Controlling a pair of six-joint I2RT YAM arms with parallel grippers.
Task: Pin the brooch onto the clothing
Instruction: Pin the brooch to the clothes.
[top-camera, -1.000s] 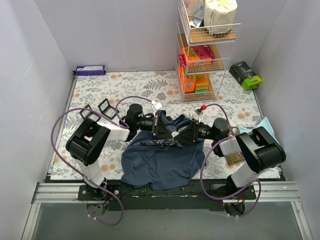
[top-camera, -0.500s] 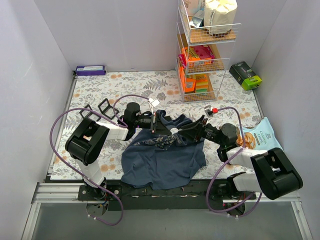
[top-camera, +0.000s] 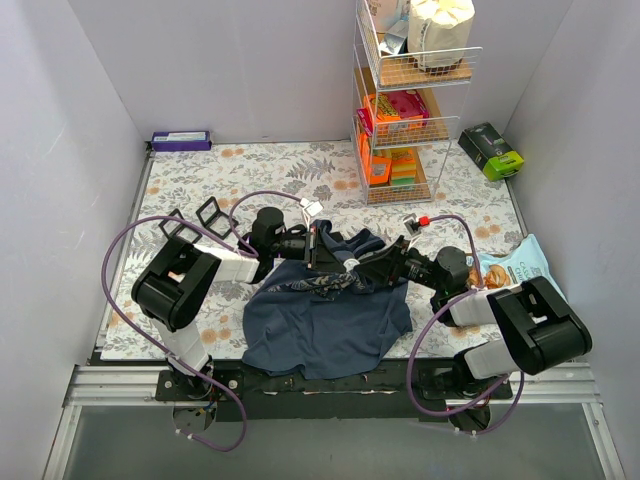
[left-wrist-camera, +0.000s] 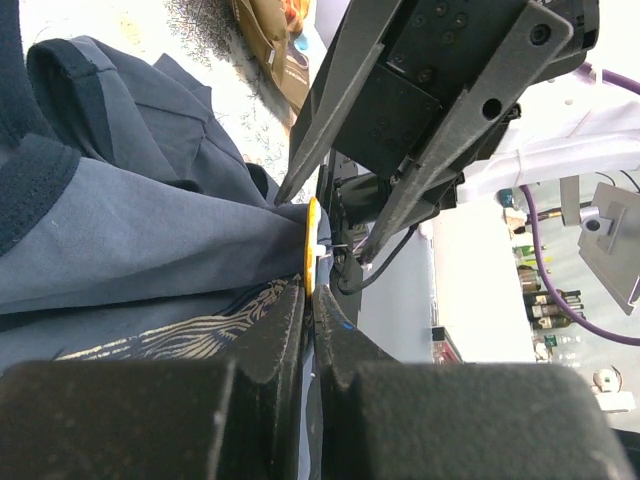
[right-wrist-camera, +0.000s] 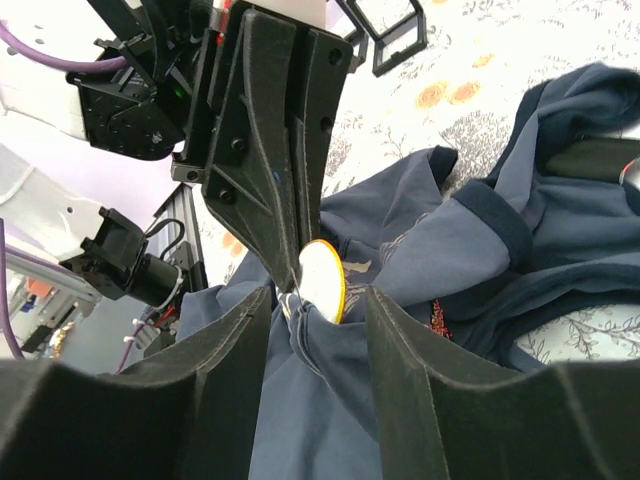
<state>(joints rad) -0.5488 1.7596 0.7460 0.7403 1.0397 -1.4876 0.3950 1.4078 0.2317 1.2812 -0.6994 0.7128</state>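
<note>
The clothing (top-camera: 322, 322), a navy tank top with a pale chest print, lies bunched at the table's near middle. The brooch (right-wrist-camera: 322, 280), a white disc with a yellow rim, stands on edge against a raised fold of the fabric (right-wrist-camera: 340, 400). My left gripper (left-wrist-camera: 311, 295) is shut on the brooch (left-wrist-camera: 311, 245) from the left. My right gripper (right-wrist-camera: 317, 292) faces it, open, its two fingers either side of the brooch and the fold without touching the disc. From above, the left gripper (top-camera: 318, 250) and right gripper (top-camera: 365, 268) meet tip to tip over the top's collar.
A wire shelf rack (top-camera: 405, 100) with boxes stands at the back right, with a green box (top-camera: 492, 150) beside it. A purple box (top-camera: 181, 140) lies by the back wall. Black frames (top-camera: 200, 218) sit behind my left arm. A snack bag (top-camera: 515, 268) lies beside the right arm.
The right arm's elbow swung out to the right, then partly back, uncovering the snack bag. Its gripper stayed at the brooch. The left arm has kept still.
</note>
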